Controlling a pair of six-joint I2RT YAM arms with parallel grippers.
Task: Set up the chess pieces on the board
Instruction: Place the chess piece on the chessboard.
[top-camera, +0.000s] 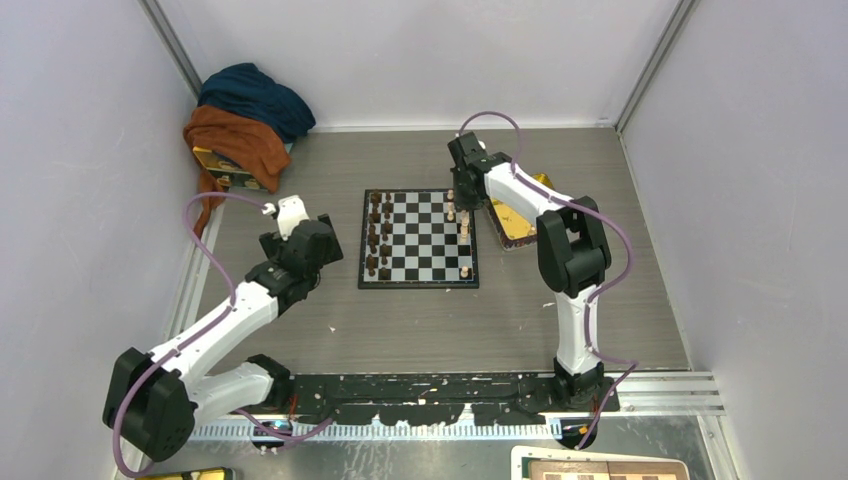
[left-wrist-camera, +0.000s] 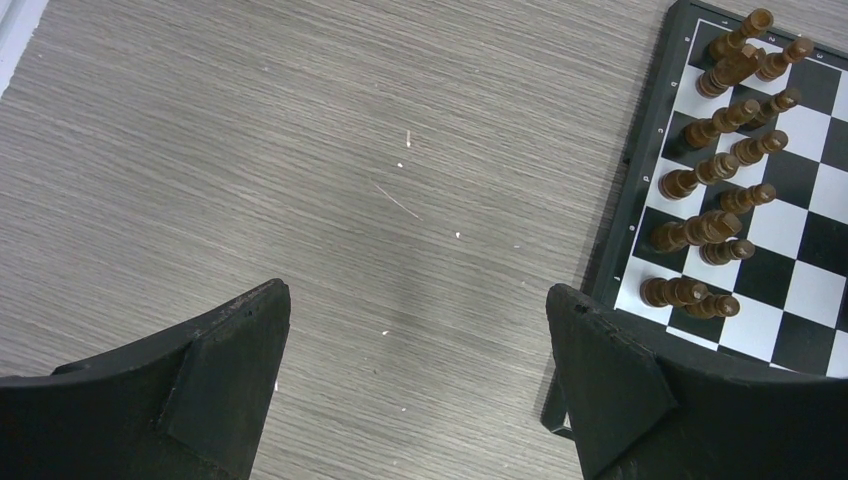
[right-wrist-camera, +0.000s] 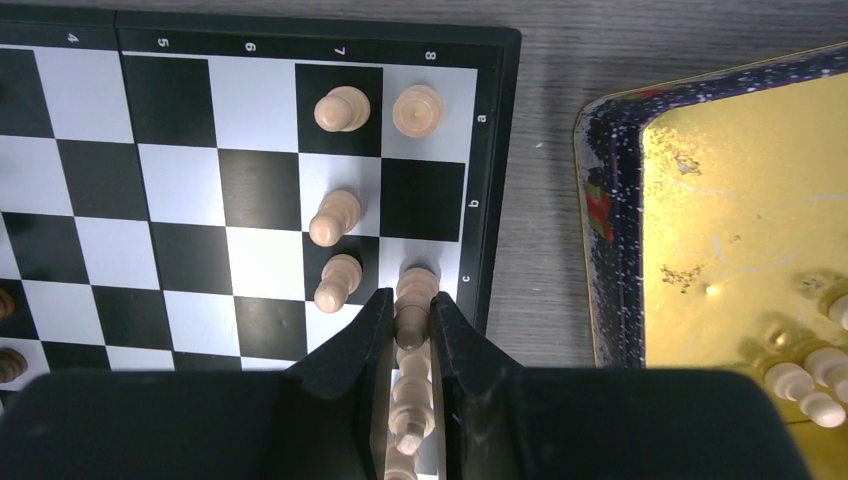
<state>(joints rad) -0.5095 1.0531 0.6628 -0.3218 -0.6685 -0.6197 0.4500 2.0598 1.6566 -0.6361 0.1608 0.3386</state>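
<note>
Right hand (right-wrist-camera: 410, 308): fingers clamped on a tan piece (right-wrist-camera: 416, 284) at the board (right-wrist-camera: 494, 150) edge.
Left hand (left-wrist-camera: 418, 340): fingers wide apart, holding nothing, above the surface (left-wrist-camera: 250, 150).

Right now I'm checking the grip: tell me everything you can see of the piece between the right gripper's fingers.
The held piece is tiny, light tan, wooden-looking, with a rounded head. It stands roughly upright over the board's pale square c8, beside the dark border. The right gripper pinches it from both sides; its base is visible.
</note>
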